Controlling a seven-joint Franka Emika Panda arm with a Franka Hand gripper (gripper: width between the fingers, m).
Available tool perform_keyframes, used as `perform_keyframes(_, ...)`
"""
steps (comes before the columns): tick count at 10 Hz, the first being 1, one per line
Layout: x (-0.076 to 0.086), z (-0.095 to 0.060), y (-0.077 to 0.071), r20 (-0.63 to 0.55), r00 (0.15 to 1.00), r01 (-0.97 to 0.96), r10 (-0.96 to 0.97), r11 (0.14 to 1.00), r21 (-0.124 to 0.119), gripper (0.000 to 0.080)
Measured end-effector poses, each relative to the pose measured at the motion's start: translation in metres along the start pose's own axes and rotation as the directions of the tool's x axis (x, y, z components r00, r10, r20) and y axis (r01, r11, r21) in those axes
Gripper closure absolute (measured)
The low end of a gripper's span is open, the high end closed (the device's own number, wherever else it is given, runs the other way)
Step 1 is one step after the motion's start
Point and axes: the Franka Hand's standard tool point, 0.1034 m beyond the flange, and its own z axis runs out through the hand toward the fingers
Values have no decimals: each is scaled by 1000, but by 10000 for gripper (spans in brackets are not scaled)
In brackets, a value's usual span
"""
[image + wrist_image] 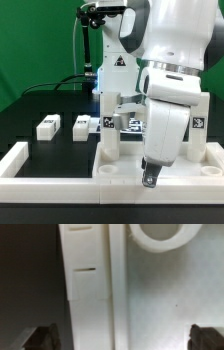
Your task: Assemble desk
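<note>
The white desk top (pixel 118 158) lies flat at the front of the table, with two legs (pixel 108 118) standing upright on it and showing their tags. The second leg shows at the exterior view's right, partly hidden by the arm. Two loose legs (pixel 46 127) (pixel 80 126) lie on the black table at the exterior view's left. My gripper (pixel 150 179) points down just above the top's front part. In the wrist view the gripper (pixel 122 338) is open and empty, its dark fingertips (pixel 40 338) wide apart over the top's raised rim (pixel 90 280) and a round socket (pixel 160 238).
White border rails (pixel 25 160) run along the exterior view's left and the front (pixel 90 192). The marker board (pixel 134 125) lies behind the desk top. A dark stand (pixel 90 50) rises at the back before a green backdrop.
</note>
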Motion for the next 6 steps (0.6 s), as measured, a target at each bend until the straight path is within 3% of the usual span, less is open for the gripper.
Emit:
perform_keyframes(5, -4, -2, 1, 5, 1000, -4, 4, 1000, 6, 150)
perform_keyframes(6, -16, -23, 10, 33, 999, -20, 19, 999, 44, 150)
